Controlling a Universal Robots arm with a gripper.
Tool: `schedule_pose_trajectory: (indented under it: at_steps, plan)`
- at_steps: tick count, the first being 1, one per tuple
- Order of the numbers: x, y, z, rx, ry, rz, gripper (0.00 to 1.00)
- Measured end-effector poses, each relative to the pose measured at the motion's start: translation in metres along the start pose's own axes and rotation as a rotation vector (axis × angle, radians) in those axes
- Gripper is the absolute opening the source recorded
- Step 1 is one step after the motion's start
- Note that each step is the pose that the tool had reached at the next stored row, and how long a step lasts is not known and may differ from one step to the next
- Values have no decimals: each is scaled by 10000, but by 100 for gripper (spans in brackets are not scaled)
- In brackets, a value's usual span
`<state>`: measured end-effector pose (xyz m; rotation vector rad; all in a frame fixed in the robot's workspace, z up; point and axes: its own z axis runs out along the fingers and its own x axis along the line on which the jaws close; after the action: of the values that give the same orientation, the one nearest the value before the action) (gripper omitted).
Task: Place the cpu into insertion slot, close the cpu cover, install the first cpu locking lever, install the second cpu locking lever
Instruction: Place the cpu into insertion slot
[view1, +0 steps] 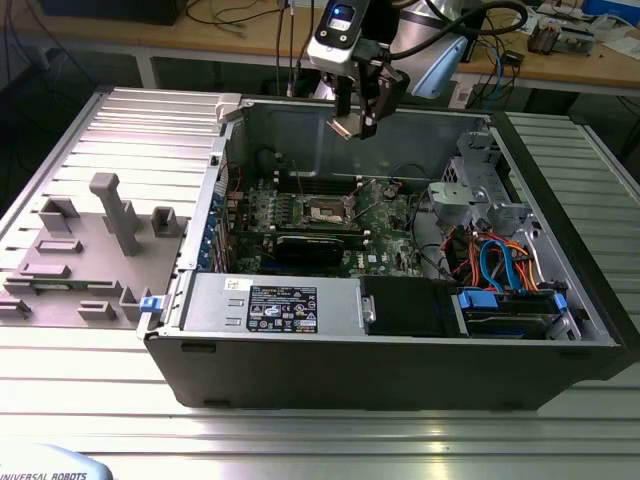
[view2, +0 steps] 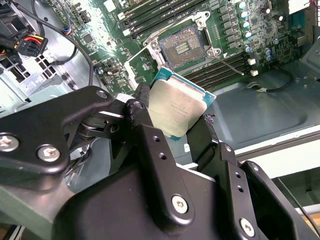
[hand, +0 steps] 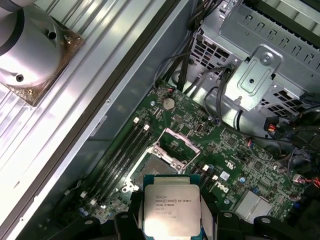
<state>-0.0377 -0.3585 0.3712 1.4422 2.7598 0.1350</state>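
My gripper hangs high over the open computer case, shut on the cpu. In both wrist views the cpu is a flat square chip with a silvery-grey top and a green edge, pinched on two opposite sides by the black fingers. Below it on the green board lies the insertion slot, its dark centre bare. The cpu cover, a thin metal frame, stands swung up at one side of the slot. A thin locking lever sticks up beside the slot.
Long black memory slots run beside the socket. A black card lies across the board at the socket's near side. A metal drive cage and coloured cables fill the case's right in the exterior view. Grey fixtures stand on the table at the left.
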Motion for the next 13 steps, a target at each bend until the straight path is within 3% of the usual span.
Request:
schedule_pose_trajectory:
  at_steps: [13]
  plan:
    - [0, 0, 0, -17, -80, 905, 54]
